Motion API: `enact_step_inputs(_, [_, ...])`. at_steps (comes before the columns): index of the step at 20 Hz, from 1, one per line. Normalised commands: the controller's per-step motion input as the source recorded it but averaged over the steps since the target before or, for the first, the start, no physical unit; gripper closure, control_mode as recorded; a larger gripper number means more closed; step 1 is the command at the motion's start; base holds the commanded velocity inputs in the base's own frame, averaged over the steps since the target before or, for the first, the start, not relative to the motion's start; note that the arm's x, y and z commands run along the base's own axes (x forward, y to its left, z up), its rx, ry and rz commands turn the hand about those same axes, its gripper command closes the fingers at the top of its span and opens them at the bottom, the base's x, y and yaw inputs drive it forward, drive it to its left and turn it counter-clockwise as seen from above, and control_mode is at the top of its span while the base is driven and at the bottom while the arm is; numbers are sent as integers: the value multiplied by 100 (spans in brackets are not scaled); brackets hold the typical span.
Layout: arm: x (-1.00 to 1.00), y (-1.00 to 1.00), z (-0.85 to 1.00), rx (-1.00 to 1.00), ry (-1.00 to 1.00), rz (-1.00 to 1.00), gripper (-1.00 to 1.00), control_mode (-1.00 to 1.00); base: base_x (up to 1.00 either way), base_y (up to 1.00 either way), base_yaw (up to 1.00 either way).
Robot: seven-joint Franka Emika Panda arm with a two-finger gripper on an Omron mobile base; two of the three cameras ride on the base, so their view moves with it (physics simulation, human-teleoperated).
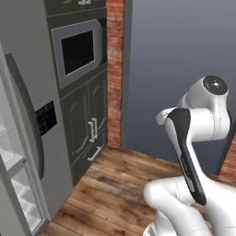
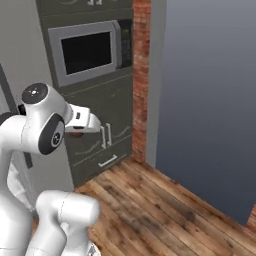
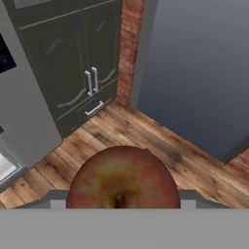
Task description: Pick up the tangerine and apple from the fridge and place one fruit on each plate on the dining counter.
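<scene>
1. I see my gripper (image 3: 119, 206) clamped on the apple (image 3: 121, 177), which sits between its fingers.
2. Below it lies wood floor (image 3: 146, 141).
3. Beyond stand dark cabinets (image 3: 78, 58); the fridge (image 1: 27, 138) stands open, left of them.

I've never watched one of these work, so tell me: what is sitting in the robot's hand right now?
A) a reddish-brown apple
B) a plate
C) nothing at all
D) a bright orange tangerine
A: the hand view shows the apple, mottled red and yellow, sitting between the gripper tips above the wooden floor.
</scene>
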Motion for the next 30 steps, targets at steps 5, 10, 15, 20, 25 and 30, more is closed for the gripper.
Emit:
enact_step_inputs(5, [0, 0, 0, 0, 0, 0, 100, 100, -100, 0, -47])
enact_step_inputs(10, [0, 0, 0, 0, 0, 0, 100, 100, -82, -3, -65])
enact_step_inputs(15, [0, 0, 0, 0, 0, 0, 100, 100, -32, -11, -79])
enact_step_inputs(20, [0, 0, 0, 0, 0, 0, 100, 100, 0, -42, -80])
enact_step_inputs(25, [0, 0, 0, 0, 0, 0, 100, 100, 0, -46, -83])
enact_step_inputs(30, [0, 0, 0, 0, 0, 0, 100, 100, 0, -65, -74])
